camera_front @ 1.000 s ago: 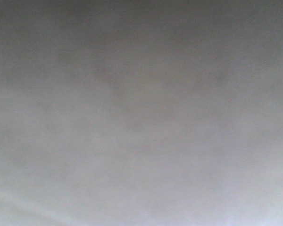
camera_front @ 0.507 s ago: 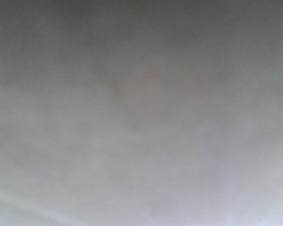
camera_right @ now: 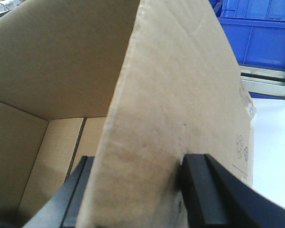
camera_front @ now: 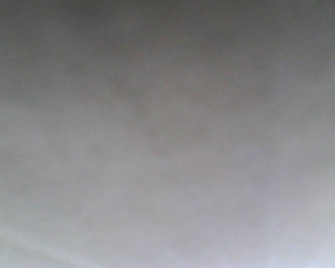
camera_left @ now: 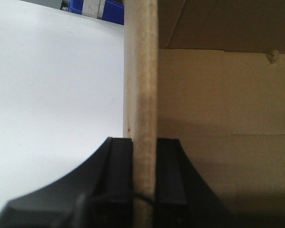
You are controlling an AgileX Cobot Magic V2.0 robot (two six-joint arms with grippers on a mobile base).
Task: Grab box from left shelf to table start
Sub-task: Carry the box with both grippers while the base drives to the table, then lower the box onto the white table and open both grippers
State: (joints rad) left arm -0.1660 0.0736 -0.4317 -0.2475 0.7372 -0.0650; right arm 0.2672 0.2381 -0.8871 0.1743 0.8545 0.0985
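Note:
The box is brown corrugated cardboard, open at the top. In the left wrist view my left gripper (camera_left: 145,142) is shut on one upright flap edge of the box (camera_left: 204,95), with its bare inside to the right. In the right wrist view my right gripper (camera_right: 140,161) is shut on another wide flap of the box (camera_right: 180,71), one dark finger on each face. The white table (camera_left: 52,95) lies beside the box and also shows as table (camera_right: 275,142) at the right. The front view is only a blurred grey field. The left shelf is out of view.
Blue plastic crates (camera_right: 261,33) stand behind the table, above a grey metal rail (camera_right: 266,78). More blue crates (camera_left: 102,9) show at the top of the left wrist view. Small printed symbols (camera_right: 241,145) mark the box's outer side.

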